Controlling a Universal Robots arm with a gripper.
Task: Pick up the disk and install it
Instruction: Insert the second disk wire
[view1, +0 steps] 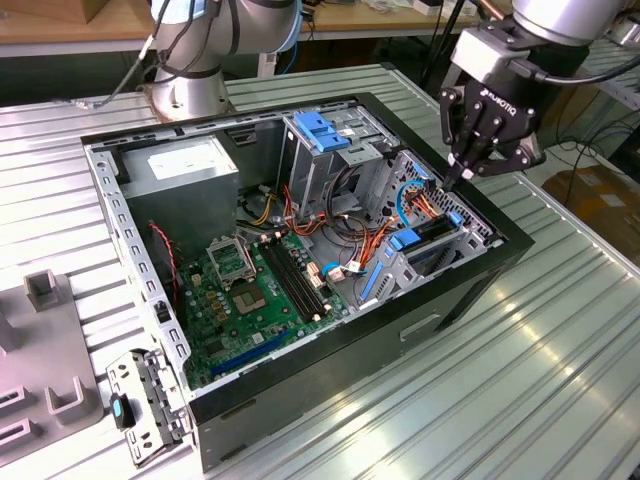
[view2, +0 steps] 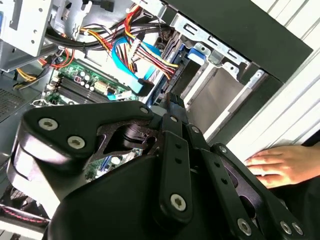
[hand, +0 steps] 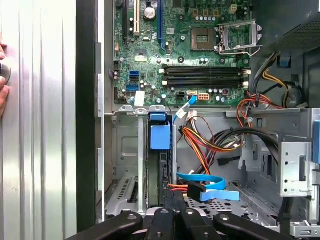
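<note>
Gripper (view1: 462, 177) fingers are seen pressed together, with nothing clamped between them. The disk (hand: 163, 170) is seated edge-on in the drive bay (hand: 125, 165), directly beneath the fingertips (hand: 172, 200).

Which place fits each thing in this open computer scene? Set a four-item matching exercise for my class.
Things:
1. gripper
2. power supply
3. motherboard
4. hand

Places:
A. resting on the ribbed metal table, outside the case
B. lying flat on the case floor
C. above the drive bays at the exterior view's right end of the case
D. in the case's far corner, at the exterior view's left

Pairs: 1-C, 2-D, 3-B, 4-A
</note>
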